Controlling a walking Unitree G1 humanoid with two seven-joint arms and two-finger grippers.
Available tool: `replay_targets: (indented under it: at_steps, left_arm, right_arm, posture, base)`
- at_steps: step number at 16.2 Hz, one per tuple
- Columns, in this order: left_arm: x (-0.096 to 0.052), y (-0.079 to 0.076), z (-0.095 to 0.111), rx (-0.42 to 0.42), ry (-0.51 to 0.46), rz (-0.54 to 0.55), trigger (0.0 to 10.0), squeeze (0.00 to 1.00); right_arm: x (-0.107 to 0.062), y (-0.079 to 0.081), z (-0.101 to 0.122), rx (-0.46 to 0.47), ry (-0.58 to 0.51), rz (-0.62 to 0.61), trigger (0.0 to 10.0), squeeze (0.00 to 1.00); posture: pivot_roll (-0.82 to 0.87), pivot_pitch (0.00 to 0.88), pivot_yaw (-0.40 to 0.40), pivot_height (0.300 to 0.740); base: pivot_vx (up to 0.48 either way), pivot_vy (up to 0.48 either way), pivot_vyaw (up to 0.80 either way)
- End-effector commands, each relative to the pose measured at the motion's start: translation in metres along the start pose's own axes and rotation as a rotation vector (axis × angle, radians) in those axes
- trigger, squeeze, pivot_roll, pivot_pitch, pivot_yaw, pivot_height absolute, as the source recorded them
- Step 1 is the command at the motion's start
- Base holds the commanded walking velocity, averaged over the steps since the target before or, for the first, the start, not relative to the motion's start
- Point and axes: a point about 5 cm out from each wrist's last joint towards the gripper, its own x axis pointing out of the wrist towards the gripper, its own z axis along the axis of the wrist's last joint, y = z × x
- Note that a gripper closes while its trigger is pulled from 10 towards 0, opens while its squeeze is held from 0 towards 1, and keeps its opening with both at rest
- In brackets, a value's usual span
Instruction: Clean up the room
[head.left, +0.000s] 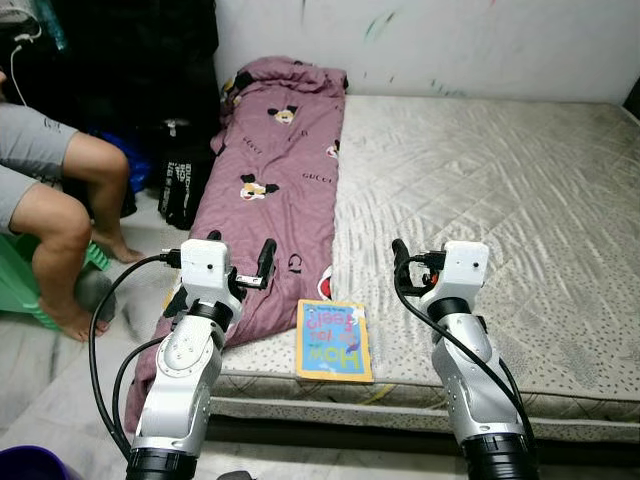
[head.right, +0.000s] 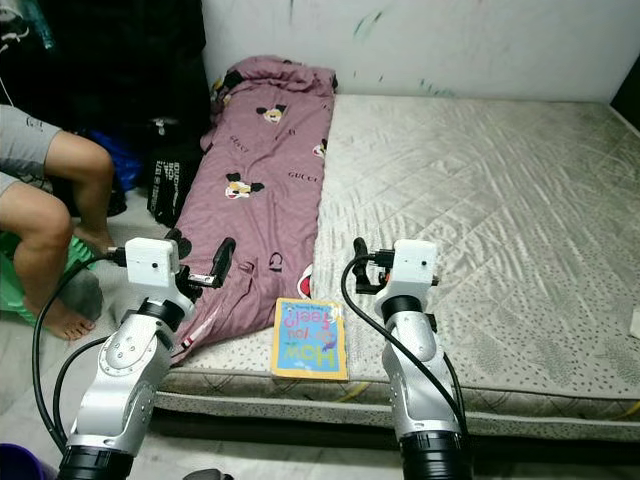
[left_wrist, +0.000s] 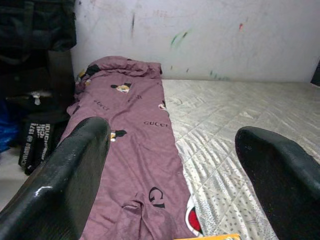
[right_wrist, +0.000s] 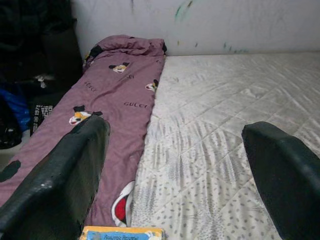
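A blue and yellow picture book lies flat near the front edge of a bare quilted mattress. Left of it, a purple cartoon-print blanket runs along the mattress's left side and hangs over the front corner. My left gripper hovers open over the blanket's lower part, just left of the book. On the book's right my right gripper is held open over the mattress. The book's top edge appears in the right wrist view, between and below the open fingers.
A person sits on a green stool at the left, bare legs and feet on the floor. Black bags stand against the wall beside the bed. A purple bin rim is at the bottom left.
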Motion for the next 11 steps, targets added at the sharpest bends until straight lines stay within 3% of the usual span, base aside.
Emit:
replay_targets:
  at_steps: [1,9,11]
  left_arm:
    - [-0.0006,-0.0002,0.0035,0.005,-0.018,-0.010,10.0,0.00]
    - [-0.0020,-0.0022,0.0026,-0.004,-0.018,-0.036,10.0,0.00]
    - [-0.0010,-0.0019,0.0000,0.005,0.008,-0.023,10.0,0.00]
  right_arm:
    - [0.0012,0.0010,0.0022,-0.003,-0.008,0.008,10.0,0.00]
    - [0.0002,0.0016,0.0005,-0.003,-0.002,0.012,10.0,0.00]
    - [0.0003,0.0013,0.0005,-0.003,-0.002,0.011,10.0,0.00]
  posture:
    - [-0.02,0.000,0.003,0.740]
    - [-0.02,0.000,0.003,0.740]
    - [-0.01,0.000,0.003,0.740]
  base:
    - [0.285,0.000,0.00]
    - [0.331,0.000,0.00]
    - [0.000,0.000,0.00]
